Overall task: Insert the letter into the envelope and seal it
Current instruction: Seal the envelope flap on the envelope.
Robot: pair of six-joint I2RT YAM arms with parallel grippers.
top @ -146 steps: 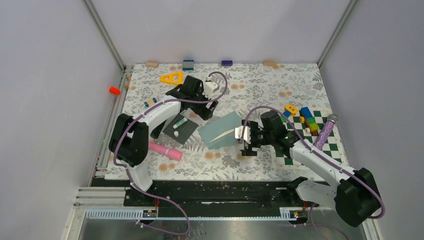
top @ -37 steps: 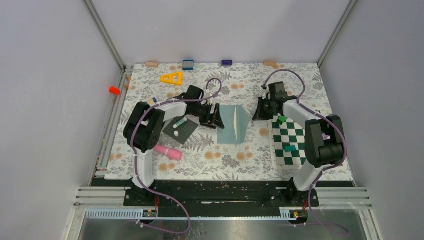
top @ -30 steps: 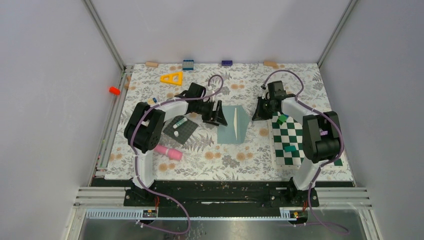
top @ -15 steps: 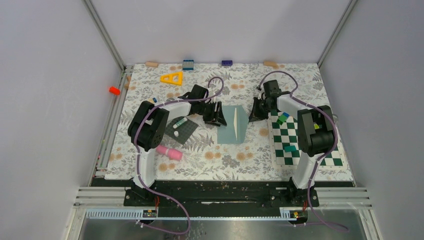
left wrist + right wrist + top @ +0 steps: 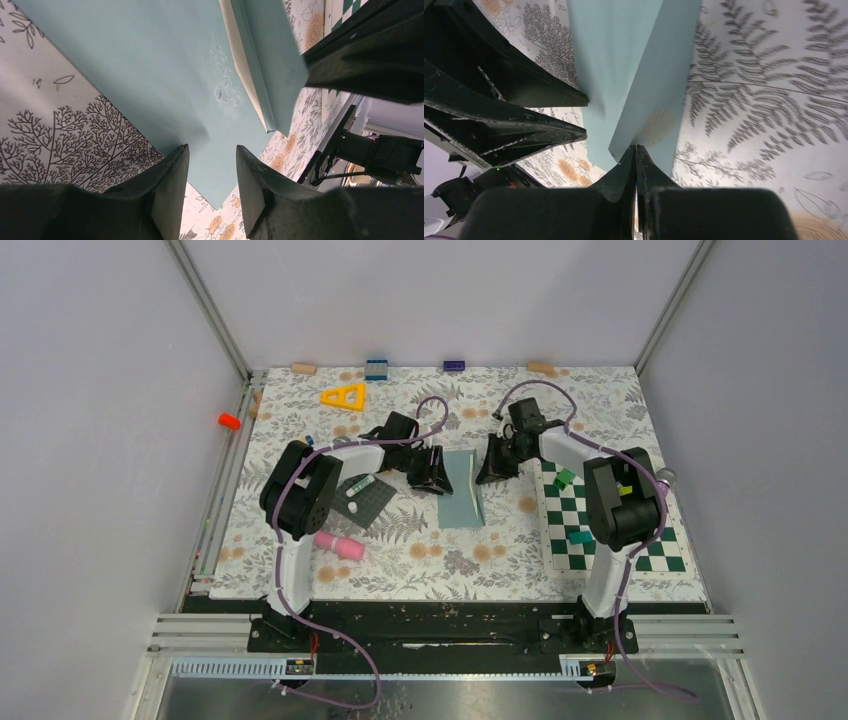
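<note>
Two claws flank the envelope (image 5: 462,490), which lies on the counter (image 5: 400,560) with its flap (image 5: 659,90) half raised. Right claw (image 5: 635,150), shut and empty, sets its tips against the flap's edge, apparently to fold it over. Left claw (image 5: 212,155), jaws narrowly apart and gripping nothing, sits at the opposite edge, likely to steady it.

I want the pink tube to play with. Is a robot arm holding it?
No, the pink tube lies alone on the cloth, with nothing touching it.
</note>
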